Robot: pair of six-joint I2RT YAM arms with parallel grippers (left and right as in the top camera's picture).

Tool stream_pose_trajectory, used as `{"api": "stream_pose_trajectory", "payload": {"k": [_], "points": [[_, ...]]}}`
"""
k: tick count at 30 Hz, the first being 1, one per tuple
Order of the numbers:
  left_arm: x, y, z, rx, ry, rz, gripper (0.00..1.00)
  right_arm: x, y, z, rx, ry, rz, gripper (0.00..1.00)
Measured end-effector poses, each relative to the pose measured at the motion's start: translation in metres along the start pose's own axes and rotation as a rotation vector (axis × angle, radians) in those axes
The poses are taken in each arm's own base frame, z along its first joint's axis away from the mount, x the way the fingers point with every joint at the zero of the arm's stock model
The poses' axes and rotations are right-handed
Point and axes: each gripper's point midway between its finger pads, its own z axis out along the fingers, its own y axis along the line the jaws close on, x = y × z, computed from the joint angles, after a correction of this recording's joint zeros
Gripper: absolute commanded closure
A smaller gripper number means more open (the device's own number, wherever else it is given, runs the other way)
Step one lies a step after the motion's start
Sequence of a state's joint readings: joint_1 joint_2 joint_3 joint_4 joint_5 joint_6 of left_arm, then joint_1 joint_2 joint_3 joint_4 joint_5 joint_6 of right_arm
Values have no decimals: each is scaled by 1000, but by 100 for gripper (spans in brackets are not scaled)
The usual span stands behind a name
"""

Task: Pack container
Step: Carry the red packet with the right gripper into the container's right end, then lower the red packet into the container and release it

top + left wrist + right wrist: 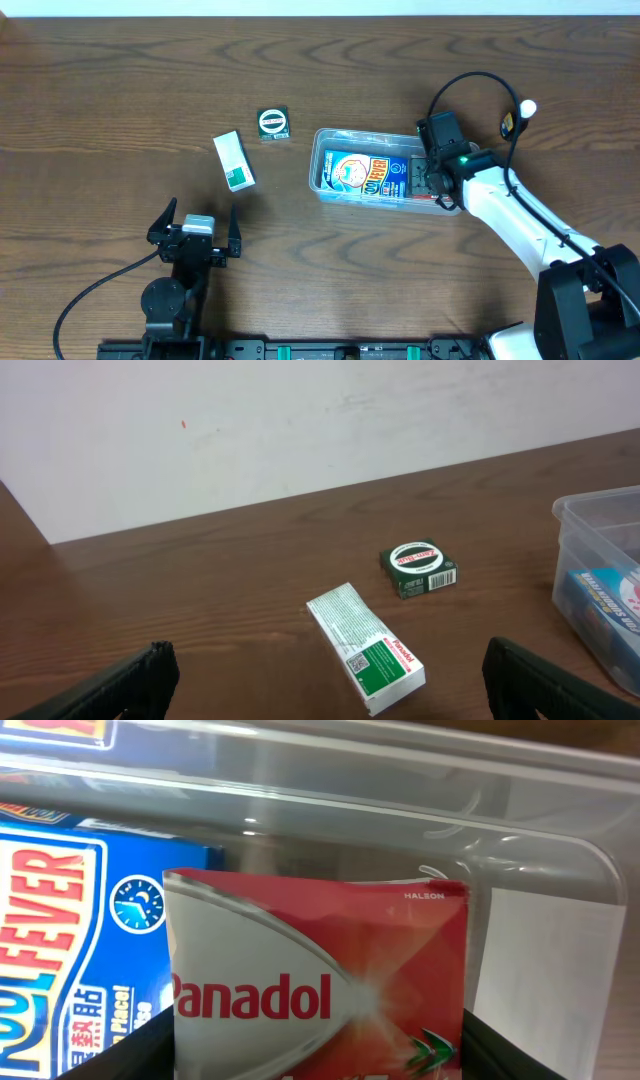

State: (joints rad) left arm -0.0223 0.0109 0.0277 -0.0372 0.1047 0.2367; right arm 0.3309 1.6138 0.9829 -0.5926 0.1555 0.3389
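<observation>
The clear plastic container stands right of centre, and its corner shows in the left wrist view. A blue Cool Fever box lies flat inside it. My right gripper is down in the container's right end, shut on a red Panadol box with a finger on each side, beside the blue box. A white-and-green Panadol box and a small dark green box lie on the table left of the container. My left gripper is open and empty near the front left.
The brown wooden table carries everything. In the left wrist view the white-and-green box lies just ahead of the open fingers, with the green box beyond it. A white wall runs behind the table.
</observation>
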Motion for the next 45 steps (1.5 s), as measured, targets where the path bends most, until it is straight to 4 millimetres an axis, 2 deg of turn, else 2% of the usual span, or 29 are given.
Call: {"api": "stream_pose_trajectory", "payload": {"k": [14, 20, 26, 32, 39, 41, 45], "points": [[0, 0, 0, 0, 0, 0, 2, -7, 2, 0, -7, -27, 51, 32], [0, 0, 0, 0, 0, 0, 2, -7, 2, 0, -7, -27, 60, 14], [0, 0, 0, 0, 0, 0, 2, -7, 2, 0, -7, -27, 61, 14], [0, 0, 0, 0, 0, 0, 2, -7, 1, 0, -6, -28, 57, 20], [0, 0, 0, 0, 0, 0, 2, -3, -21, 3, 27, 8, 64, 16], [0, 0, 0, 0, 0, 0, 2, -4, -29, 4, 34, 14, 65, 27], [0, 0, 0, 0, 0, 0, 2, -5, -39, 5, 9, 29, 55, 68]]}}
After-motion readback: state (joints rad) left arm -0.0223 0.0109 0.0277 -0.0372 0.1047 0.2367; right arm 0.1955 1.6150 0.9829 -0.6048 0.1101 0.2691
